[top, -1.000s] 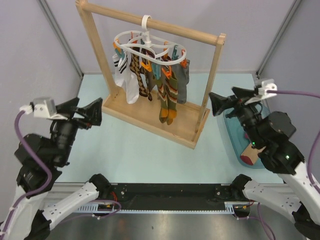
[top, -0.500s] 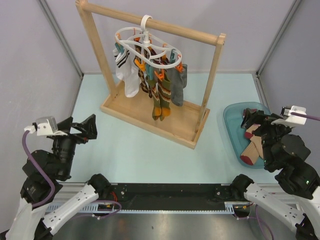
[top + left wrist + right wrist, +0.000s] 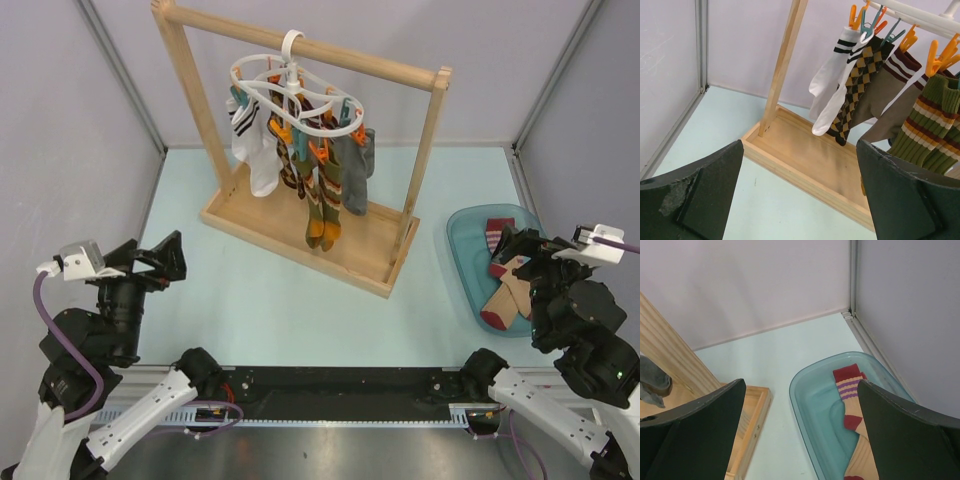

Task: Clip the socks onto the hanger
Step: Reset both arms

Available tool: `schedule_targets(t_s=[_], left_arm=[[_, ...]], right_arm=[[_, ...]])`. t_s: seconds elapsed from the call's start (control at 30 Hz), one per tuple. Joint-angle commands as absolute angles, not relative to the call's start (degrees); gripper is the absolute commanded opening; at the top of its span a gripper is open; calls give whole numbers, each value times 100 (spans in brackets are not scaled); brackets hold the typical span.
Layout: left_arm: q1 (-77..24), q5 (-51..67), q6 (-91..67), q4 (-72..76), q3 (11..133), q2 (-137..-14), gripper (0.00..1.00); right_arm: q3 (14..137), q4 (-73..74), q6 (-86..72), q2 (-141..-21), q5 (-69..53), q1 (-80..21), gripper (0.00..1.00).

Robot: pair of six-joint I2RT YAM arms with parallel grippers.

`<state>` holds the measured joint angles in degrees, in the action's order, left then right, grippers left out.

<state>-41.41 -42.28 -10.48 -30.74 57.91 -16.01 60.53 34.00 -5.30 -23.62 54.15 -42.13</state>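
The white hanger (image 3: 290, 95) hangs by its hook from the wooden rack's top bar. Several socks are clipped to it: white with dark stripes (image 3: 255, 150), brown argyle (image 3: 290, 168), orange-green striped (image 3: 322, 205) and grey (image 3: 352, 178). In the left wrist view they dangle from orange and teal clips (image 3: 860, 20). More socks, tan with red bands (image 3: 505, 282), lie in the teal tray (image 3: 458, 245); one shows in the right wrist view (image 3: 852, 390). My left gripper (image 3: 163, 262) (image 3: 800, 150) is open and empty, high at the left. My right gripper (image 3: 517, 250) (image 3: 801, 385) is open and empty beside the tray.
The wooden rack (image 3: 300, 240) with its flat base (image 3: 805, 165) stands mid-table at the back. Grey walls with metal posts (image 3: 120, 70) close in the left, right and rear. The tray (image 3: 805, 405) sits near the right wall.
Both arms have drawn back from the rack toward the near edge and down. The right gripper now hangs beside the tray. The hanger and its socks have swung slightly left.
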Motion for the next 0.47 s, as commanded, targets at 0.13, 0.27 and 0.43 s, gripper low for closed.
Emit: schedule_targets(t_s=[0.13, 0.27, 0.43], left_arm=[[-4166, -4386, -1011, -2918, 5792, -1591, 100], [-4157, -4394, -1002, -2892, 5783, -1608, 100], [-4166, -4403, -993, -2883, 5766, -1573, 100]], right_arm=[[6003, 3094, -387, -2373, 5572, -4219, 100], [5994, 3067, -378, -2399, 5555, -4236, 100], [5994, 3041, -369, -2382, 5555, -4219, 100]])
